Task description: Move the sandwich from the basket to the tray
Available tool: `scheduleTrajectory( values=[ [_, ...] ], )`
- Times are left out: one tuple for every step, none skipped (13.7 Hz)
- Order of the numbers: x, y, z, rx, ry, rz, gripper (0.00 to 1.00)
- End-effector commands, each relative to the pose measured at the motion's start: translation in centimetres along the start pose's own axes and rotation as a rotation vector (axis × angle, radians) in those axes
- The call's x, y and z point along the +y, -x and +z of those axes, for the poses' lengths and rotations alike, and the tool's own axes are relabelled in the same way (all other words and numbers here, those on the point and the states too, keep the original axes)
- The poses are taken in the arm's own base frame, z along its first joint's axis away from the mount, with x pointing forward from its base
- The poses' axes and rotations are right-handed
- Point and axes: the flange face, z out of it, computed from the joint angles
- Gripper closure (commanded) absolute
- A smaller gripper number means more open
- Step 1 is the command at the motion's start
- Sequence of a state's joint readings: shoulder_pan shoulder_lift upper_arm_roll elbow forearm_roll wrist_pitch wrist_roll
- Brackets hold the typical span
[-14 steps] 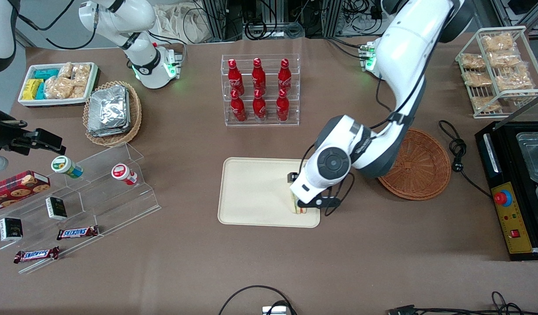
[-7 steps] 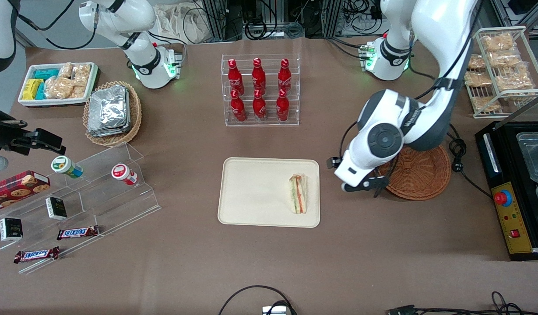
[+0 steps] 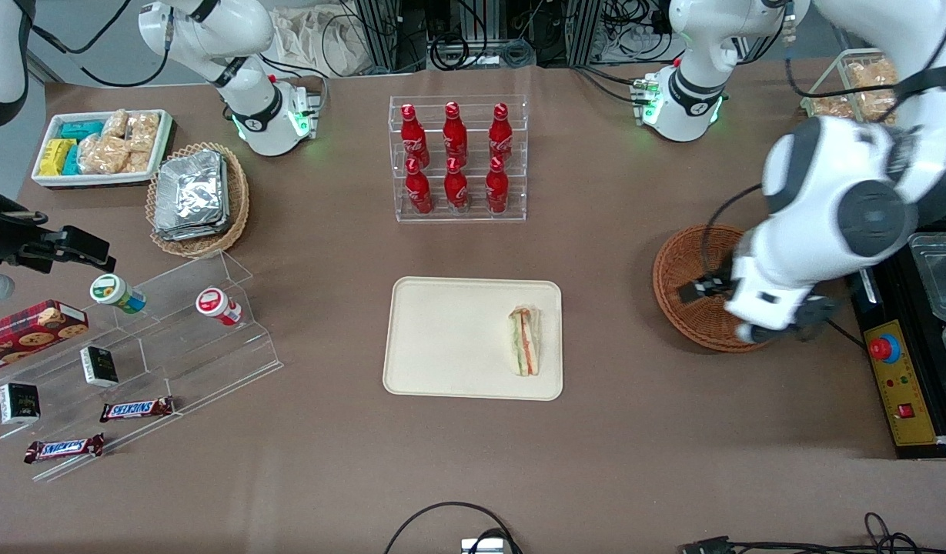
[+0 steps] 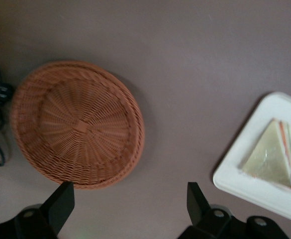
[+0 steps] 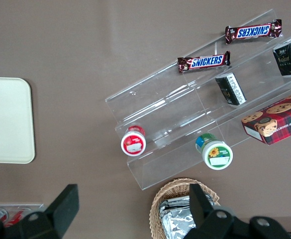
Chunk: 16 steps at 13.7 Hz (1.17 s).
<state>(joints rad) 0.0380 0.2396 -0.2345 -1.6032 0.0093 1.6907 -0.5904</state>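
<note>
The sandwich [image 3: 524, 341] lies on the tray [image 3: 442, 338], delivered; the gripper [image 4: 130, 211], fingers apart and empty, hangs above the emptied basket [image 4: 78, 124].

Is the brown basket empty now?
Empty. The left wrist view shows the basket's bare woven bottom; the sandwich lies on the tray. The gripper hangs open above the table beside the basket.

glossy white arm shells with dark grey round joint caps, black cables, a green base light; black-fingered tool [image 3: 777, 327].
</note>
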Motion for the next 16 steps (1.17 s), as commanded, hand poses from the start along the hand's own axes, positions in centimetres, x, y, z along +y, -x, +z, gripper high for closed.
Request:
scheduleTrajectory(
  values=[
    [-1.6,-1.7,-0.6,0.0,0.011,-0.029,0.0],
    [-2.5,-2.2,-0.3,0.005,0.017,-0.029,0.0],
    [-2.6,-2.0,0.2,0.011,0.02,-0.029,0.0],
    [-2.6,-1.3,0.4,0.032,0.026,-0.027,0.0],
    [-2.9,-0.4,1.1,0.052,0.029,-0.026,0.0],
    [-3.3,0.5,2.0,0.081,0.038,-0.027,0.0],
    [-4.3,0.7,2.2,0.106,0.047,-0.042,0.0],
    [-5.0,0.1,1.8,0.108,0.054,-0.057,0.0],
    [-5.0,-0.4,0.7,0.123,0.068,-0.041,0.0],
    [-5.2,-0.9,0.1,0.122,0.071,-0.023,0.0],
    [-5.7,-1.6,-0.5,0.118,0.074,-0.023,0.0],
    [-6.9,-2.8,-0.3,0.106,0.077,-0.045,0.0],
    [-7.6,-3.6,-0.8,0.113,0.085,-0.053,0.0],
    [-7.8,-3.8,-1.1,0.119,0.087,-0.039,0.0],
    [-7.8,-3.9,-1.6,0.128,0.091,-0.032,0.0],
    [-7.7,-4.0,-1.4,0.119,0.088,-0.03,0.0]
  ],
)
